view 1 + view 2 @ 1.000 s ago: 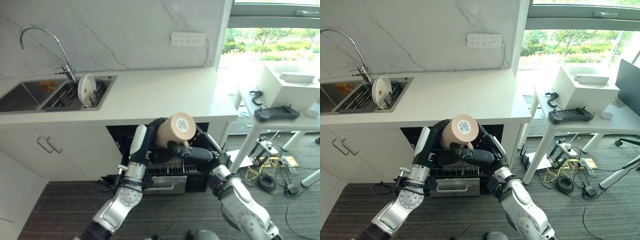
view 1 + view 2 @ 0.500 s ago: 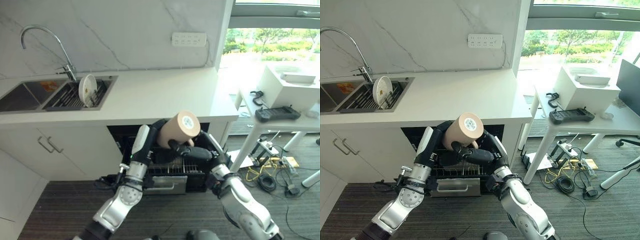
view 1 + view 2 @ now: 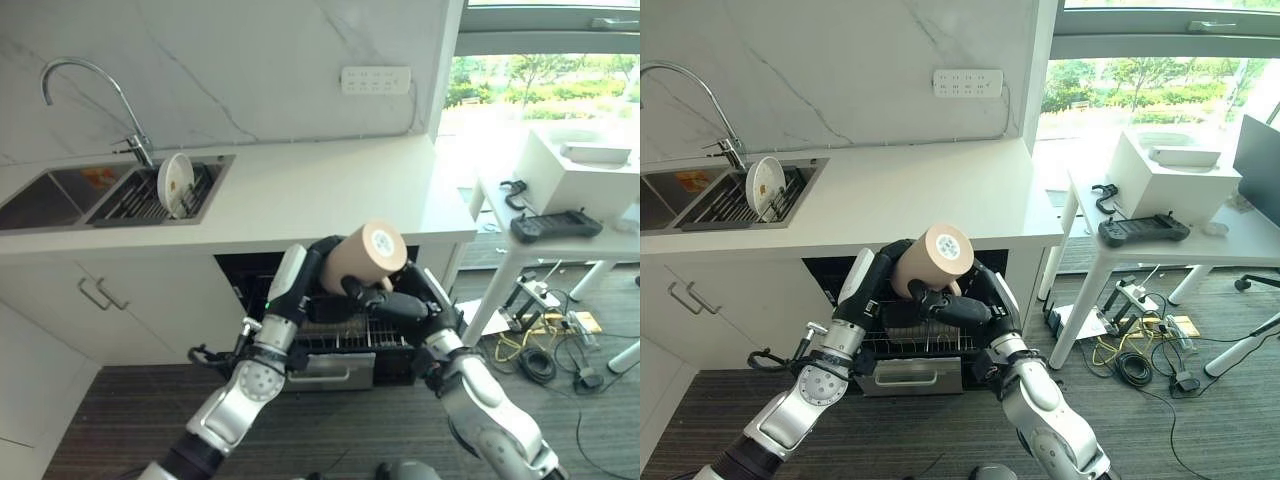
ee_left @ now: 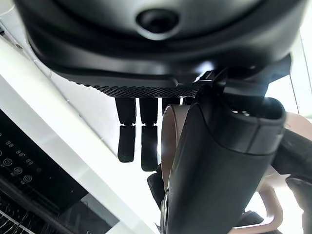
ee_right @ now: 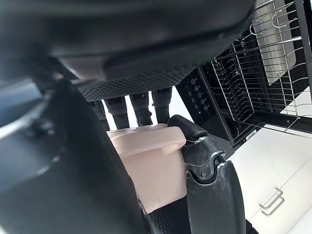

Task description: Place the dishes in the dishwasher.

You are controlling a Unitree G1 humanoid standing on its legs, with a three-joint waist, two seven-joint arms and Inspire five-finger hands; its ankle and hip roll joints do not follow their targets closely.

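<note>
Left eye view: both hands meet on a beige mug (image 3: 362, 258) held in the air in front of the counter's (image 3: 330, 195) front edge, above the open dishwasher (image 3: 335, 335) under that counter. The mug lies tilted, its round base turned up toward the camera. The left hand (image 3: 322, 262) reaches in from the mug's left side; the right hand (image 3: 385, 300) sits under it, by the handle. At the counter's left end a white plate (image 3: 173, 181) stands on edge in a rack (image 3: 150, 200) inside the sink (image 3: 60, 192), below the tap (image 3: 90, 100). A white table (image 3: 560, 240) stands to the right, by the window.

Right eye view: the same scene. The mug (image 3: 933, 262) hangs just over the wire rack (image 3: 920, 345) pulled out of the dishwasher, with the right hand (image 3: 945, 305) beneath it and the left hand (image 3: 890, 270) beside it. The plate (image 3: 763, 185) stands well apart, in the sink.

Left wrist view: the left hand holds the mug between its fingers and thumb; the thumb lies along the mug's side.

Right wrist view: the right hand's fingers (image 5: 139, 109) and thumb (image 5: 204, 161) are closing on the mug (image 5: 156, 165), not yet gripping it. The dishwasher's wire rack (image 5: 263, 92) shows beyond.
</note>
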